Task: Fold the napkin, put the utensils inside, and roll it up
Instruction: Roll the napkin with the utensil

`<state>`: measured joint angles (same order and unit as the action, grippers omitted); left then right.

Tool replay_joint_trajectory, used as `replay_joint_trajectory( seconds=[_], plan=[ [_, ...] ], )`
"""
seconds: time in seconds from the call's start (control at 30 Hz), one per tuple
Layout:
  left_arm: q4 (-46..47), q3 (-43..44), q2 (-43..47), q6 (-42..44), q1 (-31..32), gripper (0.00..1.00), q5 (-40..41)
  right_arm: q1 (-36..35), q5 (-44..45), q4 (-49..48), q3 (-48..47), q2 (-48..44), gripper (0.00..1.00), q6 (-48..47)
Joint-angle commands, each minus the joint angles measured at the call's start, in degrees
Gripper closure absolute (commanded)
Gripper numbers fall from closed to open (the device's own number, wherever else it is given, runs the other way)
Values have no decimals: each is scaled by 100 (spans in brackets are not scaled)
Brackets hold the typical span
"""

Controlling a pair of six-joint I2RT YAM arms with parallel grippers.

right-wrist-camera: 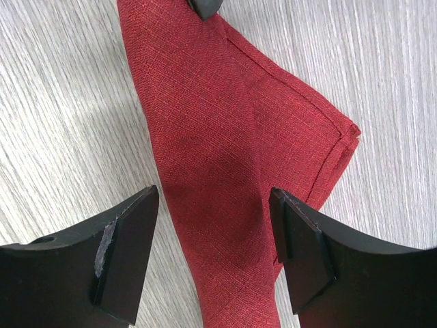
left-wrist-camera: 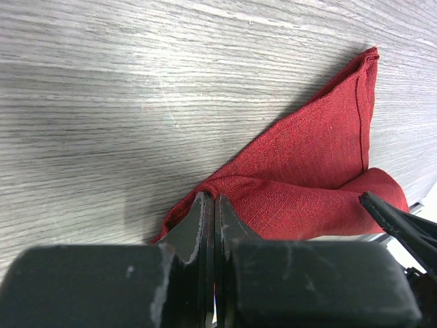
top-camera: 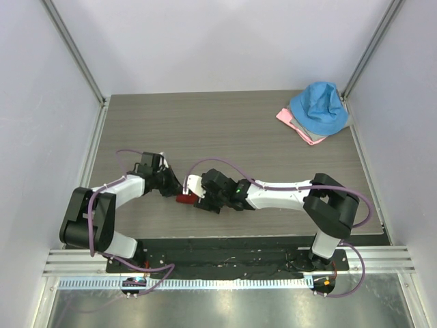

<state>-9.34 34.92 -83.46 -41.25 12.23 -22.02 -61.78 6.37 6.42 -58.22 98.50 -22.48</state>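
Napkin point(right-wrist-camera: 225, 157) position: near edge of the surface point(top-camera: 205, 130), between the two arms, folded into a narrow, tapered bundle with one hemmed corner sticking out to the side. Material: dark red woven cloth with a fine linen-like weave and a stitched hem along its edges.

Left gripper point(left-wrist-camera: 208, 203): jaws pressed together, pinching a raised pucker of the napkin at one end of the bundle.

Right gripper point(right-wrist-camera: 212, 198): jaws spread wide, one black finger on each side of the bundle and neither touching the cloth. In the right wrist view, the tip of the left gripper enters at the far end of the napkin.

Surface: grey-brown laminate with a streaked wood grain, flat and matte.

Other items: a bright blue bucket hat lies on top of a pale pink cloth point(top-camera: 292, 123) at the far right corner, well apart from the napkin and both arms. Nothing lies between that pile and the napkin.
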Motion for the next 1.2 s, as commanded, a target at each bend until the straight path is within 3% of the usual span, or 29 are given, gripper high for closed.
replay_joint_trajectory(
  seconds=[0.0,0.3,0.43,0.53,0.63,0.67,0.77,0.93,1.17],
  plan=[
    [-103,129,-109,197,-54,100,128,-45,-101,-132,-41,108,27,-64],
    [-85,182,-127,206,-54,100,40,-19,-101,-62,-163,459,29,-90],
    [-6,217,-127,206,-63,100,-4,148,-557,394,-461,740,48,15],
    [-6,314,-65,214,-98,90,83,298,-1137,851,-734,977,58,155],
    [-94,472,118,249,-221,69,206,508,-1875,1353,-1033,1162,64,401],
    [-146,498,180,267,-273,57,355,570,-2251,1571,-1103,1276,65,463],
    [-340,525,513,337,-309,38,794,868,-2841,1958,-1428,1426,67,752],
    [-349,209,1033,346,-300,34,1174,1404,-4187,2364,-2026,1891,69,1298],
    [248,-432,1842,329,-309,34,700,1800,-5514,3260,-2888,2841,70,1896]
  ],
)
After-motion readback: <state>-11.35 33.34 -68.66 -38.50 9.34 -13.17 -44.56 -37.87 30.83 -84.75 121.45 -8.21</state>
